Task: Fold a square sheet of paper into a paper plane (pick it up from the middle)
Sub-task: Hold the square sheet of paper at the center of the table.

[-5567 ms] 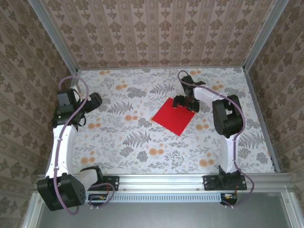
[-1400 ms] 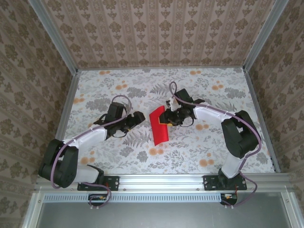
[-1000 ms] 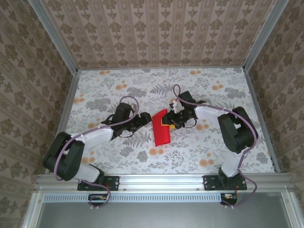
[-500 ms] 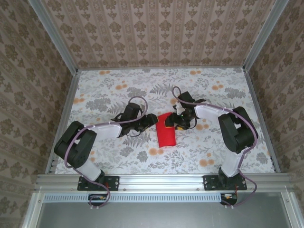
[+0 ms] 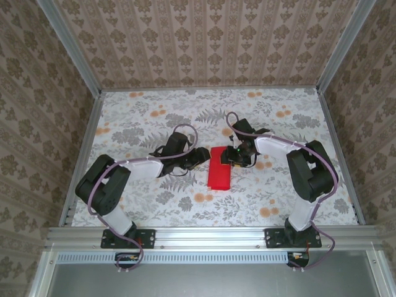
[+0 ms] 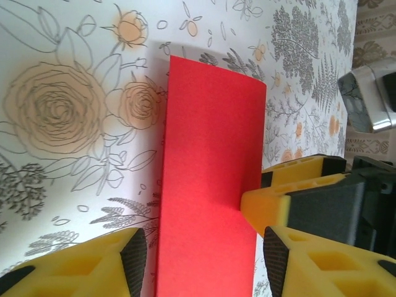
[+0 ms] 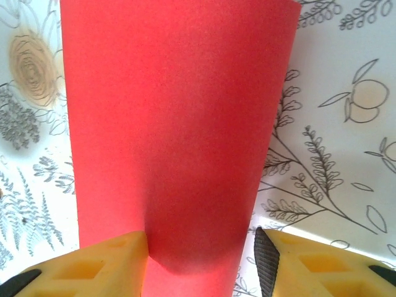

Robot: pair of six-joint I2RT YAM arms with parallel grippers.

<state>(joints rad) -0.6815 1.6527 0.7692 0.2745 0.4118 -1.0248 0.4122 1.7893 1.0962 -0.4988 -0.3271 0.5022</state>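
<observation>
Sheet of paper (image 5: 219, 172) folded on floral table (image 5: 278, 192); left gripper (image 6: 203, 253), right gripper (image 7: 201, 247) agape, straddling opposite edges.

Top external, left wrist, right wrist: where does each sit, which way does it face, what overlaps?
Top external: above and behind the bases, facing down on the table; shows both arms, left end effector, right end effector, paper.
Left wrist: on the left arm, facing across the paper toward the right end effector; own fingers at bottom.
Right wrist: on the right arm, facing along the paper; own fingers in bottom corners.
Shared: the paper, in all three.
</observation>
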